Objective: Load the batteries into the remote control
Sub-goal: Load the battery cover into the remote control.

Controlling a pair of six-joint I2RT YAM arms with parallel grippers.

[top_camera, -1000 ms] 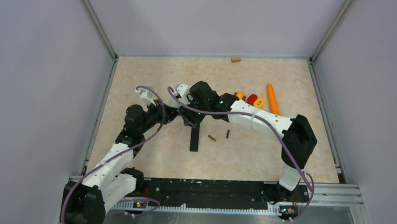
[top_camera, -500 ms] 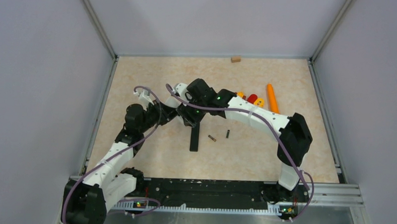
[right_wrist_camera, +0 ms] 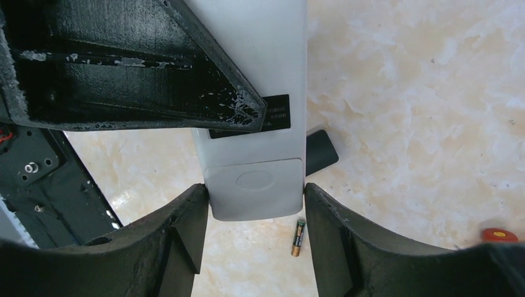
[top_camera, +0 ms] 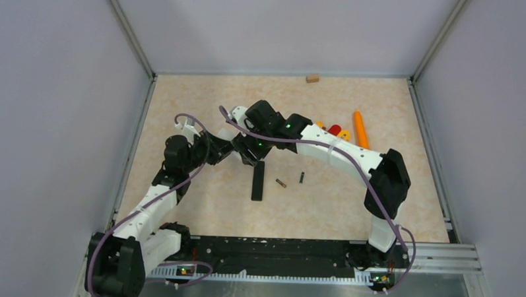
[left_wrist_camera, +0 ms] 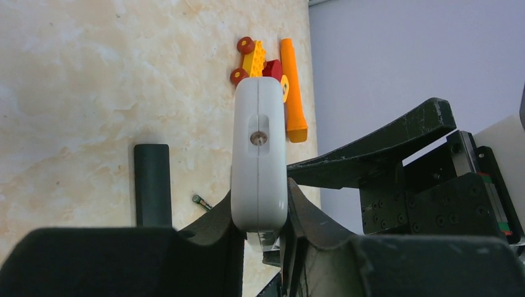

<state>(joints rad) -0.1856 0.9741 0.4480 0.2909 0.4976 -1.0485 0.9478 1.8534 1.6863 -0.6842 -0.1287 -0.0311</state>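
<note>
Risk: left fingers [left_wrist_camera: 213, 228] clench the white remote [left_wrist_camera: 258, 161] above the table [top_camera: 183, 99]; right fingers [right_wrist_camera: 179, 238] straddle its end, grip unclear. With the batteries [top_camera: 281, 183] loose mid-frame, a tug could yank the remote free.

Top view: slim bar [top_camera: 258, 181] lies at centre, remote control [left_wrist_camera: 259, 154] just above its upper end, batteries [top_camera: 281, 183] just right, toy pieces [top_camera: 337, 132] and cone [top_camera: 361, 130] upper right, small block [top_camera: 312, 78] top centre.
</note>
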